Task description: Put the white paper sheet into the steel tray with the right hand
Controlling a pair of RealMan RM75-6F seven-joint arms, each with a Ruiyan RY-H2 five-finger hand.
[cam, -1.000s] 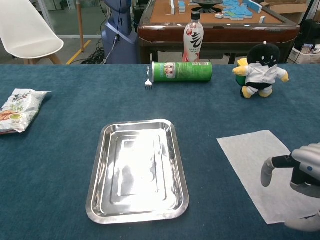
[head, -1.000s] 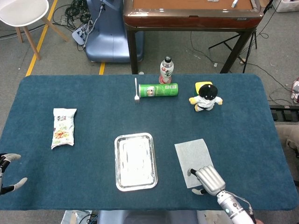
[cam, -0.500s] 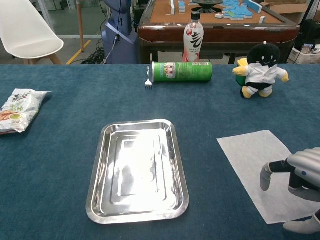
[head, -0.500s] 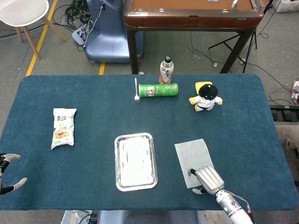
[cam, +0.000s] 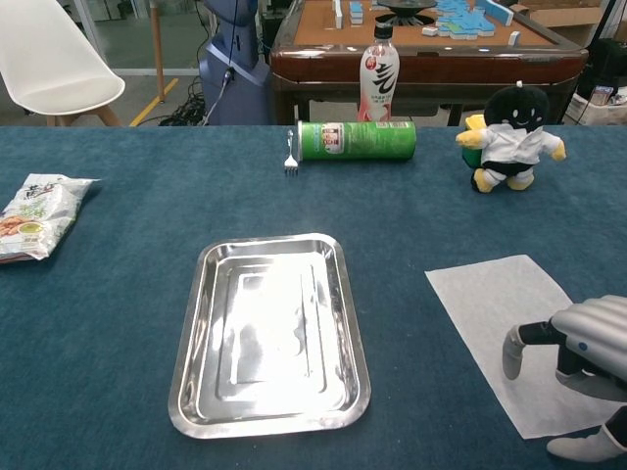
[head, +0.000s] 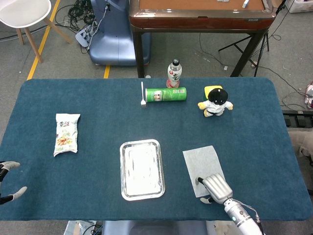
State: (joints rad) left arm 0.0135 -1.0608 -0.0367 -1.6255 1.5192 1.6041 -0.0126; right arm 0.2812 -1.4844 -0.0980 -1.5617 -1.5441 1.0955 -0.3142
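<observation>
The white paper sheet lies flat on the blue table, right of the steel tray. The tray holds nothing. My right hand hovers over the sheet's near corner, fingers bent down and spread, thumb out past the sheet's near edge; nothing is in its grasp, and whether it touches the paper cannot be told. My left hand shows only as fingertips at the table's near left edge, apart and holding nothing.
A snack bag lies far left. At the back stand a green can on its side, a fork, a bottle and a plush doll.
My right hand has sunk lower over the sheet's near corner. The sheet and tray have not moved.
</observation>
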